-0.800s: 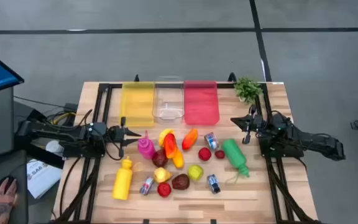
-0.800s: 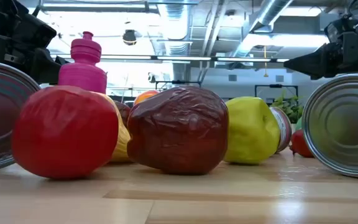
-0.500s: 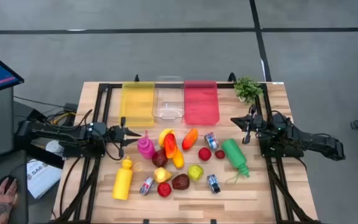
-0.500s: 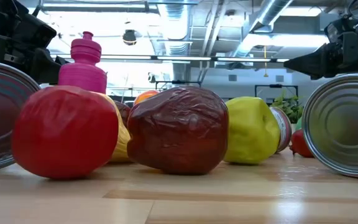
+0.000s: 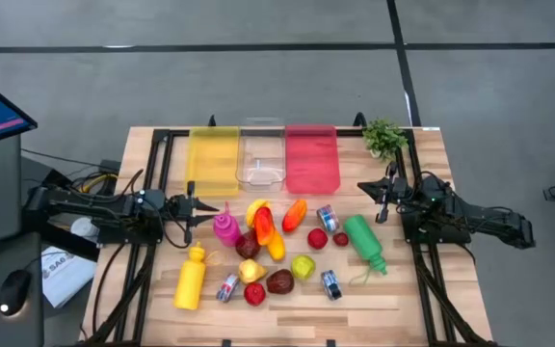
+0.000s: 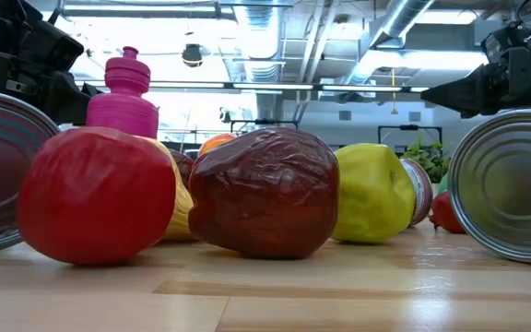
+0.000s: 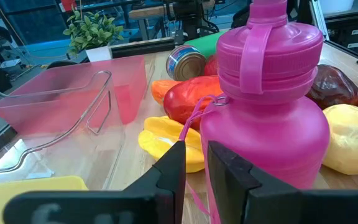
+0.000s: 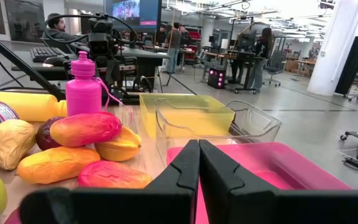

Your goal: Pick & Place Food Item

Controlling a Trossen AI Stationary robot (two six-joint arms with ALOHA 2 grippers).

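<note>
A heap of plastic food lies mid-table: a banana (image 5: 254, 206), red and orange pieces (image 5: 264, 224), a green apple (image 5: 303, 266), a dark red fruit (image 5: 279, 281) and a red one (image 5: 254, 293). A pink bottle (image 5: 226, 228) stands at the heap's left. My left gripper (image 5: 203, 210) hovers level just left of that bottle (image 7: 272, 124), its fingers all but shut with only a slit between them and nothing held. My right gripper (image 5: 381, 200) hovers at the right side, shut and empty, pointing toward the bins (image 8: 199, 163).
Yellow (image 5: 214, 159), clear (image 5: 261, 154) and pink (image 5: 311, 159) bins line the far edge. A green bottle (image 5: 366, 243), a yellow bottle (image 5: 191, 278) and small cans (image 5: 328, 218) lie around the heap. A potted plant (image 5: 384, 137) stands at the far right corner.
Both arms have kept still and nothing on the table has moved. A person's hand on the mouse beside the table's near left corner has drawn out of view.
</note>
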